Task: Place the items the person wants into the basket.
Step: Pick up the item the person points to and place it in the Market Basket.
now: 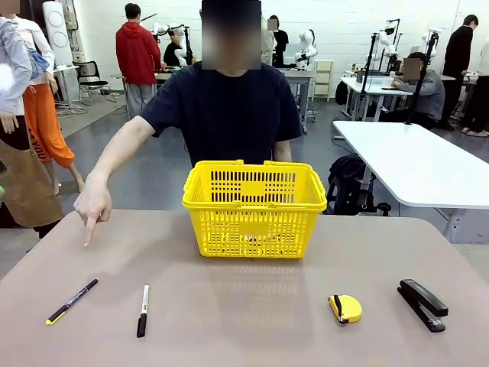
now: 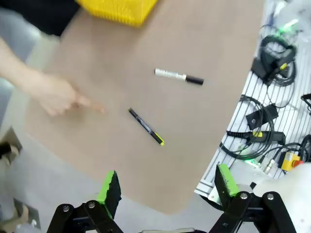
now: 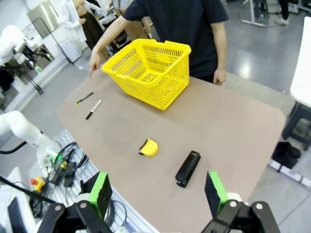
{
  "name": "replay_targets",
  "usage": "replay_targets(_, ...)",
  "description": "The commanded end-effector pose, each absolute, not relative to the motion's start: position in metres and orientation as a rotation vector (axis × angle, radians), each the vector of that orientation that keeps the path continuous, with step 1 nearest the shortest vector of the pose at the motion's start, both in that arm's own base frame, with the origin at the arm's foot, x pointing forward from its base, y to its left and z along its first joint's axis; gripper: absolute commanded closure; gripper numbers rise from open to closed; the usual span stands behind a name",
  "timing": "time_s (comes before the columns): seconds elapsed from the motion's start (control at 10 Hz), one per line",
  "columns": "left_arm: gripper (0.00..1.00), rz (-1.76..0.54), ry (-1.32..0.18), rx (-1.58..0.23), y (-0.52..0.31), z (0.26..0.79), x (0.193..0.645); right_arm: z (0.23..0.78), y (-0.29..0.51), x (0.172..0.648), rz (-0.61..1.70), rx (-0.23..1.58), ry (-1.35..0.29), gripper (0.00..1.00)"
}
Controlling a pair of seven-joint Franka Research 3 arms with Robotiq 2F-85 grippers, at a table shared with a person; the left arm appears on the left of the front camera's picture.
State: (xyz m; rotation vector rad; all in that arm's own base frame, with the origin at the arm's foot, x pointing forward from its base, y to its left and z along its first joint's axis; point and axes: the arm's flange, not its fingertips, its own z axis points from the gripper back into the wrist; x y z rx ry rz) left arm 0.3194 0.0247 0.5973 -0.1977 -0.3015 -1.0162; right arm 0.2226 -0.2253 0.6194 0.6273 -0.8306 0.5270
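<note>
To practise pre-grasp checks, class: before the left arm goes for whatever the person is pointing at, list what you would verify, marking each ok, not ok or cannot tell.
1. Target chosen: the person's hand points down nearest the pen: ok.
2. Left claw open and empty: ok.
3. Pen lies free, apart from the marker: ok.
4. Basket upright, top open: ok.
5. Hand clear of the pen: not ok, it hangs just beyond it.

A white table stands on grey floor beyond the brown table.
</note>
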Motion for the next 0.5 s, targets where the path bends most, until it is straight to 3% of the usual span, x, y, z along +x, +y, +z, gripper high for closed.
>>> replay_targets(0.0, 0.0, -0.872, -0.229, -0.14, 0.003, 0.548, 0.332, 0.621, -0.225, 0.225, 0.537, 0.653, -0.861, 0.0)
replay_targets(0.4, 0.0, -0.752, -0.132, -0.156, -0.033, 0.482, 0.355, 0.621, -0.225, 0.225, 0.537, 0.653, -0.861, 0.0)
